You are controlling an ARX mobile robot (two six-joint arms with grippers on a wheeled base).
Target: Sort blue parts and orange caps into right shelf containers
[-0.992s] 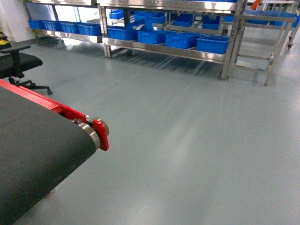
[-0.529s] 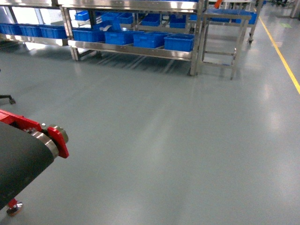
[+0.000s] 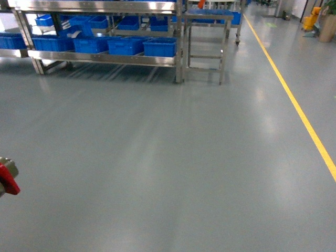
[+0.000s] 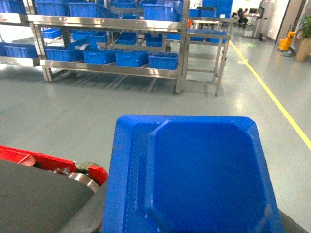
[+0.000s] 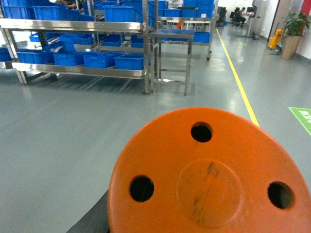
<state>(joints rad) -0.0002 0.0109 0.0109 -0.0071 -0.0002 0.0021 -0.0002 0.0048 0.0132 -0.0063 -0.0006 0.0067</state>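
Note:
A blue part [image 4: 194,179], a moulded tray-like piece, fills the lower left wrist view, and my left gripper is shut on it; dark fingers show at its left and right edges. In the right wrist view an orange cap [image 5: 209,179] with three holes fills the lower frame, held in my shut right gripper, of which one dark finger [image 5: 90,221] shows. The right shelf containers, blue crates [image 3: 159,47] [image 4: 163,60] [image 5: 129,61], sit far off on a steel shelf [image 3: 105,58]. Neither gripper appears in the head view.
A small steel table [image 3: 207,31] stands right of the shelf. A yellow floor line [image 3: 299,110] runs along the right. The conveyor's red end bracket [image 3: 8,178] shows at the left edge, with its dark belt [image 4: 34,199] below my left wrist. Grey floor [image 3: 173,157] lies between.
The head view has swung right: the conveyor slid off to the left edge, the shelf moved to the upper left, and the yellow line came into view.

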